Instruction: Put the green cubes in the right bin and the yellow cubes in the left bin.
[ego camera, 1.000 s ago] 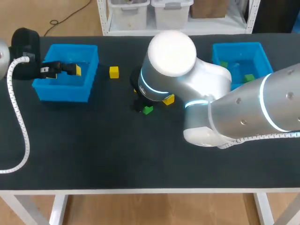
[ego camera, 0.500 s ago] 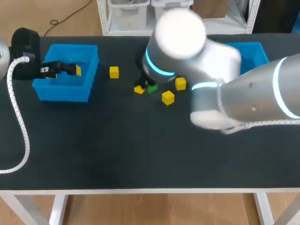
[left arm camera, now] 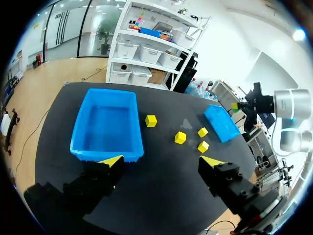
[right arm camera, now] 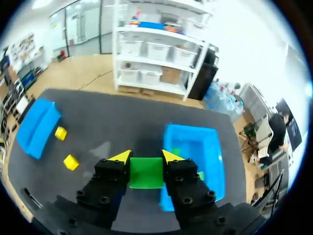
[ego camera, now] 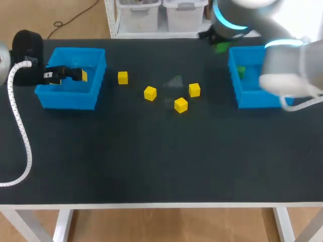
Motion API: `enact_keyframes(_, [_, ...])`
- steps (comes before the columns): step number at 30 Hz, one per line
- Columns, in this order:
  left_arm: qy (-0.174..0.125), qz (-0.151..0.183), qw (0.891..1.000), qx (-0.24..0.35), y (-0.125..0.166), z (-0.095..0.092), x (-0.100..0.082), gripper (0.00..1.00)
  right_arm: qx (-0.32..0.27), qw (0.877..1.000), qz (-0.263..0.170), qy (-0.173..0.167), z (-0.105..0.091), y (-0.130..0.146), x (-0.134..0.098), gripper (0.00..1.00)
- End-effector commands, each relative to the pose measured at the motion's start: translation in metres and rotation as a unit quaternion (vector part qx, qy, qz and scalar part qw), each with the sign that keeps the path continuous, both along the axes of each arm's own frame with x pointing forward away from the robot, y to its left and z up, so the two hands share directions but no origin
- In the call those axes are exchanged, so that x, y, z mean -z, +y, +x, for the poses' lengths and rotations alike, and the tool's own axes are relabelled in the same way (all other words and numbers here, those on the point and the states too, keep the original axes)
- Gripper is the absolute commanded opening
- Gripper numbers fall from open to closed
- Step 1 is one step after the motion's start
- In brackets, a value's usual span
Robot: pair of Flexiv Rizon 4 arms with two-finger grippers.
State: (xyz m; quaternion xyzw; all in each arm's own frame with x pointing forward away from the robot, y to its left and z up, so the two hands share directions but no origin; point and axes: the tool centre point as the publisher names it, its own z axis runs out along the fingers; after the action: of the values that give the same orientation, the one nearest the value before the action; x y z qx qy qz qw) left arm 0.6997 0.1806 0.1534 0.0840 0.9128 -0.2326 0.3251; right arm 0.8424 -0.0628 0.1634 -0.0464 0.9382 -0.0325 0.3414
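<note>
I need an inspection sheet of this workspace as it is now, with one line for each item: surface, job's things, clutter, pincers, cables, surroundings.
Surface: black table, no spill seen.
Job's things: four yellow cubes loose on the table between the bins; left bin looks empty; right bin holds green cubes.
Clutter: nothing seen.
Pincers: left pincer open and empty, at the left bin; right pincer shut on one green cube, near the right bin.
Cables: white coiled cable runs over the table's left end.
Surroundings: white shelving with boxes behind the table; a person sits at a desk off to the right.
</note>
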Motion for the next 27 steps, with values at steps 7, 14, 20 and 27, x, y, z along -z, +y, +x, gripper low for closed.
enact_keyframes(7, [-0.004, -0.007, 1.0, 0.005, 0.003, 0.0, 0.003, 1.0, 0.011, 0.999, 0.051, -0.008, 0.042, -0.121, 0.029, 0.0])
enact_keyframes(14, [-0.004, -0.007, 1.0, 0.005, 0.003, 0.0, 0.003, 1.0, -0.005, 0.998, 0.055, 0.005, 0.06, -0.133, 0.045, 0.0])
enact_keyframes(20, [-0.004, -0.007, 1.0, 0.005, 0.003, 0.0, 0.003, 1.0, -0.025, 0.999, 0.046, 0.005, 0.067, -0.137, 0.048, 0.82])
enact_keyframes(27, [-0.004, -0.007, 1.0, 0.005, 0.003, 0.0, 0.003, 1.0, -0.04, 0.997, 0.066, -0.003, 0.059, -0.145, 0.048, 1.0])
